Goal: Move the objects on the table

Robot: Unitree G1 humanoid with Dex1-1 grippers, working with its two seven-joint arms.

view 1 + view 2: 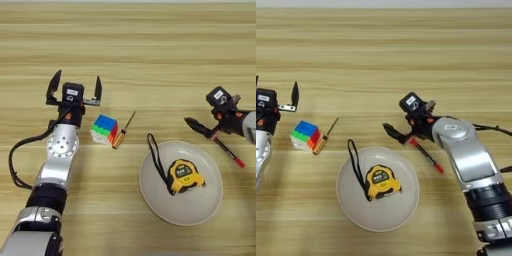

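Where cropped rightward, left pincer [74, 86] fully spread.

You have a round white plate [155, 200] lying flat on the wood, and on it a yellow-and-black tape measure [185, 176]. The tape measure sits right of the plate's middle. Its black wrist strap [156, 157] runs from the tape measure's left side up and over the plate's upper-left rim, and the loop's end rests on the wood just outside that rim.
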